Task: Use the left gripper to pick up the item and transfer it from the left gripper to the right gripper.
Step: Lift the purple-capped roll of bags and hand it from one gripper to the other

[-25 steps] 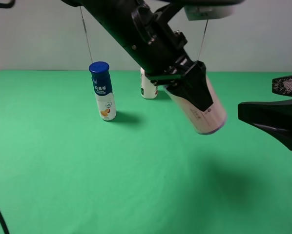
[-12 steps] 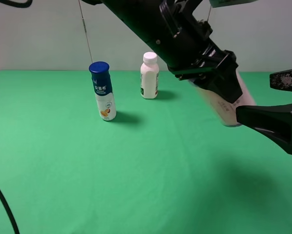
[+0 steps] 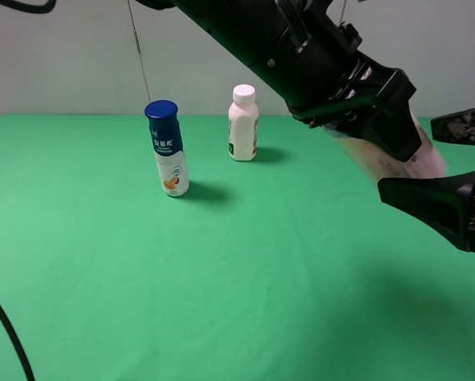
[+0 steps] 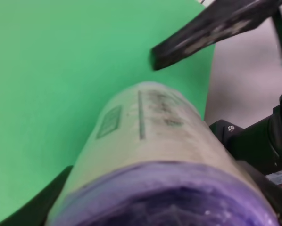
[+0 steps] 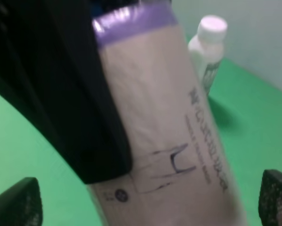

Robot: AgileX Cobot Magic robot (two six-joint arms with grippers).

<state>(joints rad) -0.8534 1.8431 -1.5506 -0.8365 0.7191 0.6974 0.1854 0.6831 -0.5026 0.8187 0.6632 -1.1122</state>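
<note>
My left gripper [image 3: 404, 139] is shut on the item [image 3: 398, 163], a cream printed roll with purple ends, and holds it tilted in the air at the right. In the left wrist view the item [image 4: 150, 150] fills the lower middle of the frame. My right gripper [image 3: 424, 163] is open, one finger [image 3: 432, 198] below the roll and one [image 3: 460, 127] above. The roll's free end lies between them. In the right wrist view the item [image 5: 174, 132] is close in front, between my fingertips [image 5: 16, 202] at the frame's edges.
A blue-capped white bottle [image 3: 167, 148] stands on the green table [image 3: 142, 278] at the left middle. A white-capped white bottle [image 3: 242, 123] stands farther back; it also shows in the right wrist view [image 5: 208, 44]. A grey wall lies behind the table.
My left arm has carried the item to the right and upward, bringing it between the right gripper's open fingers. The white-capped bottle has come into view behind it.
</note>
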